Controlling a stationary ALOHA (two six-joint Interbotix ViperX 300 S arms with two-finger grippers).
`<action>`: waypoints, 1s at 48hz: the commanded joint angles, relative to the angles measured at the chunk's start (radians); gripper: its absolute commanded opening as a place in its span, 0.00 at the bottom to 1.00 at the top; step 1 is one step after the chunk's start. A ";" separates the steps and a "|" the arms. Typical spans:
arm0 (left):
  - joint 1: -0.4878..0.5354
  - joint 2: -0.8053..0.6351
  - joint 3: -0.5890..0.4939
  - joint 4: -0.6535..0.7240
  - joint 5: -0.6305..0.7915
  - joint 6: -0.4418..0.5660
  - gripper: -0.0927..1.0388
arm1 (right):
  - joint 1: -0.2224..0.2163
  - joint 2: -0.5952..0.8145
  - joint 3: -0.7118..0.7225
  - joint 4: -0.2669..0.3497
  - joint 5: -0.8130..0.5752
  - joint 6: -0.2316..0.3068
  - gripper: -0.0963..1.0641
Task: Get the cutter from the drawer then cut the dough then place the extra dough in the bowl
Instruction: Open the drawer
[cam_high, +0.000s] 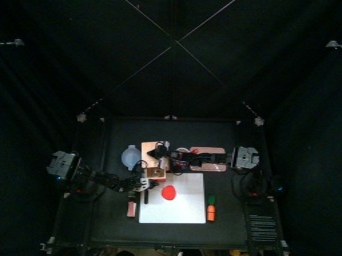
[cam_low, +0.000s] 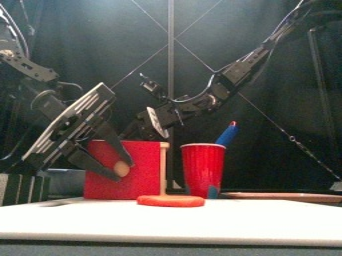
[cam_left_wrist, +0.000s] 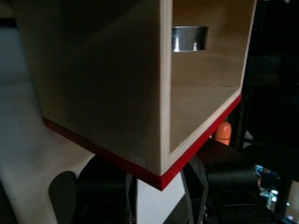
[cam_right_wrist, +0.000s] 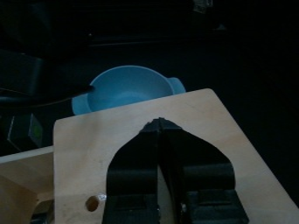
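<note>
The pale wooden box (cam_low: 163, 168) stands behind the white cutting board (cam_high: 187, 203), its red drawer front (cam_low: 120, 175) facing the table's front. My left gripper (cam_left_wrist: 156, 171) is at that front, jaws either side of the round wooden knob. The round metal cutter (cam_left_wrist: 191, 38) lies inside the drawer. From above, my right gripper (cam_right_wrist: 156, 128) rests on the box's top (cam_right_wrist: 222, 131), jaws together. A flat red dough disc (cam_low: 171, 200) lies on the board, in front of the box. The blue-grey bowl (cam_right_wrist: 128, 87) sits beyond the box, to the left (cam_high: 130, 157).
A red cup (cam_low: 203, 168) holding a blue toy knife (cam_low: 227, 132) stands right of the box, behind the board's back edge. A small red thing (cam_high: 132, 208) lies left of the board. Both arms reach in over the table from opposite sides.
</note>
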 joint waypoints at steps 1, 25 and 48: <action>-0.044 0.003 -0.009 0.006 0.025 0.006 0.48 | -0.012 -0.008 -0.008 0.003 0.011 0.002 0.11; -0.011 -0.029 0.051 0.012 0.017 0.006 0.48 | -0.003 0.037 -0.087 -0.014 0.089 -0.006 0.11; -0.023 -0.038 0.028 0.011 0.020 0.005 0.48 | -0.012 0.052 -0.107 -0.014 0.129 -0.005 0.11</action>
